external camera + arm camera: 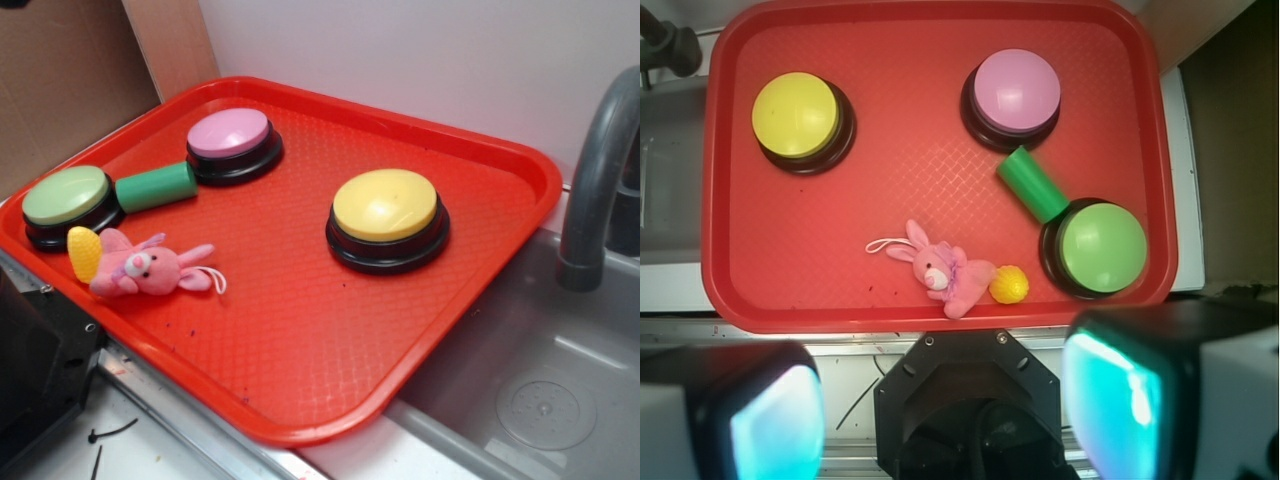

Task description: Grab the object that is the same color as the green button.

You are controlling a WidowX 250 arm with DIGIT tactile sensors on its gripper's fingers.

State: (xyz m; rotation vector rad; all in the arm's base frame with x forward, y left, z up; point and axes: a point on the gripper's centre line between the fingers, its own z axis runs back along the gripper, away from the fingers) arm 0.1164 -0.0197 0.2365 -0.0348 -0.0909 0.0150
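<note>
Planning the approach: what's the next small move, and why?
Probably bring the hand forward and right over the matte dark-green cylinder. It lies on its side between the pale-green dome button and pink dome button; the hand hangs open, high above the tray's edge.

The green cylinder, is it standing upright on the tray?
No, the cylinder lies on its side on the tray, between the green button and the pink button.

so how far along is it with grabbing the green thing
Nothing looks done yet. The green cylinder lies on its side on the red tray, between the green button and the pink button, untouched. The hand is open, well above the tray's near edge, holding nothing. Left: move over the cylinder, descend, close and lift.
</note>
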